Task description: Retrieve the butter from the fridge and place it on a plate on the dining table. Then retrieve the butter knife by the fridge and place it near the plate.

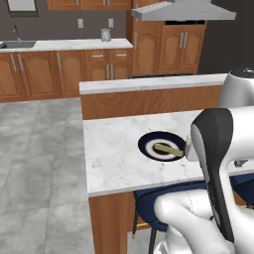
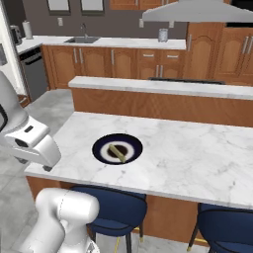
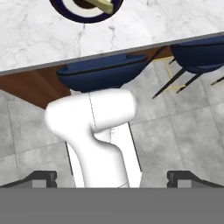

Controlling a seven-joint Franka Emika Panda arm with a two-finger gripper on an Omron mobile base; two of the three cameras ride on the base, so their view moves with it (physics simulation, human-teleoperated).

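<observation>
The butter, a slim yellowish-tan stick, lies across the round navy plate with its white ring. The plate rests on the white marble dining table close to the near edge. My gripper hangs off the table's near edge, short of the plate and apart from it. In the hand view my gripper stands wide open and holds nothing, looking down at the floor; the plate and butter sit at the top edge. The butter knife is out of view.
Blue stools are tucked under the table's near side. A raised counter ledge runs behind the table. Wooden cabinets with a sink line the back wall. Grey tiled floor lies open to the left.
</observation>
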